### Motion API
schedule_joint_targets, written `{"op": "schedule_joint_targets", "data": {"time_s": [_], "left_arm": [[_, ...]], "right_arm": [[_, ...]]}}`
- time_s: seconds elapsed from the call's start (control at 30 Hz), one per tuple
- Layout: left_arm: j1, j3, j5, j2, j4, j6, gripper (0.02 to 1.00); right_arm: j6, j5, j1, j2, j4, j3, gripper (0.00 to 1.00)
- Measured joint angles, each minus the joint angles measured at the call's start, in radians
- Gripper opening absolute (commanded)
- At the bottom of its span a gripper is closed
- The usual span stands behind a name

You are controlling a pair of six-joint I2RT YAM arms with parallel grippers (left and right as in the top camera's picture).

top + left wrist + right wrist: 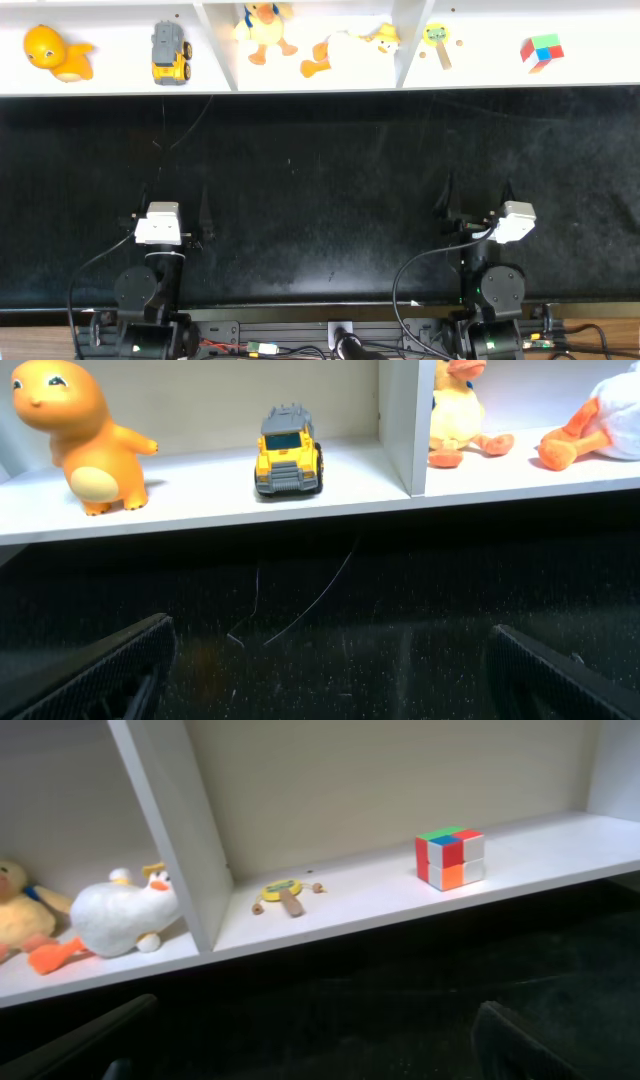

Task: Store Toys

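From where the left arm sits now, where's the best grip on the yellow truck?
Probably pinch the yellow truck across its flat sides, coming from the open front of the shelf. It stands upright, nose toward the arm, orange figure and divider well clear either side.

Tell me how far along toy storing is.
Looks done: on the shelf, orange dinosaur figure and toy truck share the left compartment, yellow plush duck and white plush duck the middle, rattle drum and colour cube the right. In hand: nothing; left gripper and right gripper are empty, fingers open. Left: seemingly nothing; all visible toys are shelved.
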Motion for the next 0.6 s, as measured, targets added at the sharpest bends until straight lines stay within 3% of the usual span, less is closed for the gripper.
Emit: {"op": "schedule_joint_targets", "data": {"time_s": [0.4, 0.43, 0.47, 0.53, 0.6], "left_arm": [[0.0, 0.0, 0.0, 0.0, 0.0, 0.0, 0.998], [0.0, 0.0, 0.0, 0.0, 0.0, 0.0, 0.996], [0.0, 0.0, 0.0, 0.0, 0.0, 0.0, 0.998], [0.0, 0.0, 0.0, 0.0, 0.0, 0.0, 0.998], [0.0, 0.0, 0.0, 0.0, 0.0, 0.0, 0.998]], "right_arm": [[0.0, 0.0, -0.055, 0.0, 0.0, 0.0, 1.0], [0.0, 0.0, -0.055, 0.0, 0.0, 0.0, 0.912], [-0.003, 0.0, -0.056, 0.0, 0.0, 0.0, 0.906], [0.001, -0.016, -0.061, 0.0, -0.002, 0.0, 0.98], [0.0, -0.051, -0.068, 0.0, -0.013, 0.0, 0.989]]}}
